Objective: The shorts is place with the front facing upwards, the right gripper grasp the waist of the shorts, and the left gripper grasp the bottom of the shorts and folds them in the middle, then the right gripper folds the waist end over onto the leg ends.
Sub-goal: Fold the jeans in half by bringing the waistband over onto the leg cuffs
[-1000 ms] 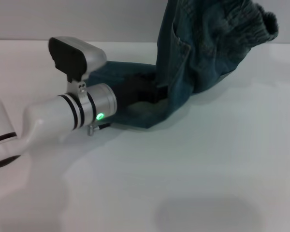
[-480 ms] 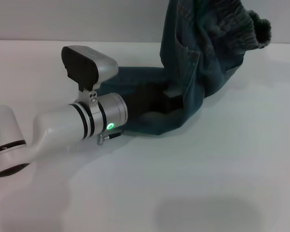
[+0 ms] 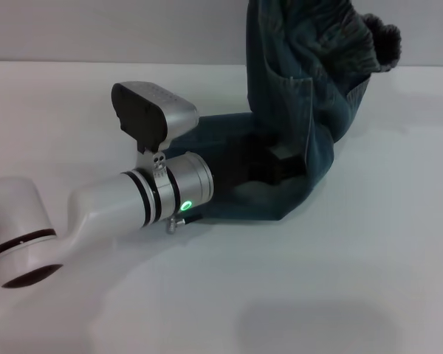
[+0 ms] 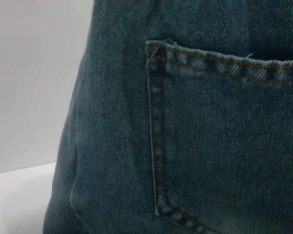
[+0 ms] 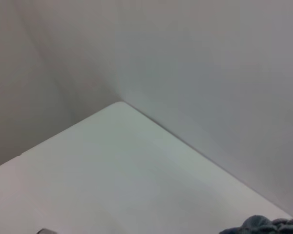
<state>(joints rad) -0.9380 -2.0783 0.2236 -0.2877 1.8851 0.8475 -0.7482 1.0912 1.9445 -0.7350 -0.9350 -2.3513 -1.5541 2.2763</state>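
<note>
Shorts (image 3: pixel 303 88): blue-green denim, partly lifted off the white surface (image 3: pixel 340 258); waist (image 3: pixel 358 37) raised at the top of the head view, lower part lying flat on the surface. Stitched pocket (image 4: pixel 224 141) fills the left wrist view. Left claw (image 3: pixel 277 166): reaching under the hanging denim, grip state cannot be told. Right claw: out of sight; a bit of waist shows at its wrist view's edge.

The left tool (image 3: pixel 269 164) sits buried under the shorts (image 3: pixel 303 88), grip unseen.

raised shorts (image 3: pixel 303 81) block rear, front table (image 3: pixel 340 280) open
</note>
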